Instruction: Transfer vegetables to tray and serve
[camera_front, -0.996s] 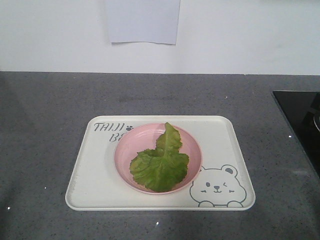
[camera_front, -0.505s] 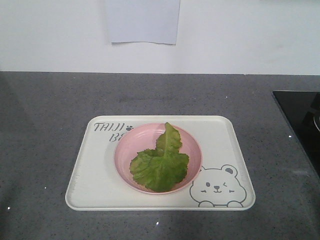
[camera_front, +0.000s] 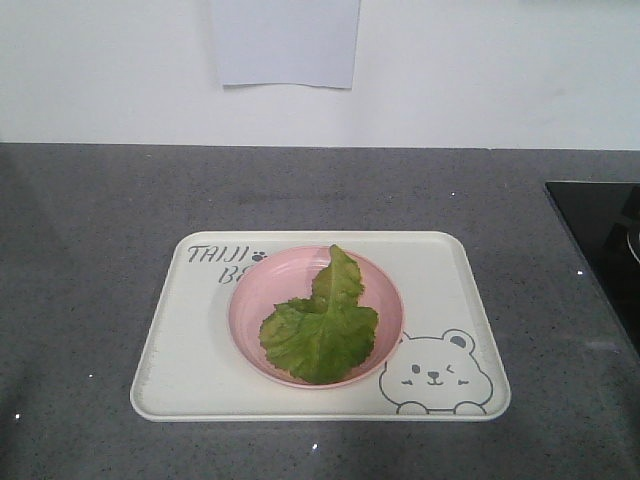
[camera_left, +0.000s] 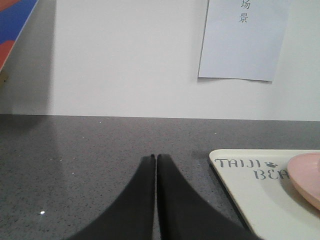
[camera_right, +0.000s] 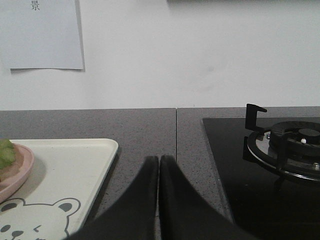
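A crinkled green lettuce leaf (camera_front: 322, 322) lies in a round pink plate (camera_front: 257, 291) that stands on the cream-white bear tray (camera_front: 440, 280) in the middle of the grey counter. My left gripper (camera_left: 155, 158) is shut and empty, low over the counter to the left of the tray (camera_left: 250, 187); the plate's edge (camera_left: 306, 175) shows there. My right gripper (camera_right: 159, 159) is shut and empty, to the right of the tray (camera_right: 75, 165); a bit of the leaf (camera_right: 6, 150) and plate (camera_right: 17, 175) shows at the left. Neither gripper shows in the front view.
A black gas hob (camera_right: 260, 165) with a burner grate (camera_right: 285, 142) sits right of the right gripper; its corner (camera_front: 605, 230) shows in the front view. A white wall with a paper sheet (camera_front: 286, 42) stands behind the counter.
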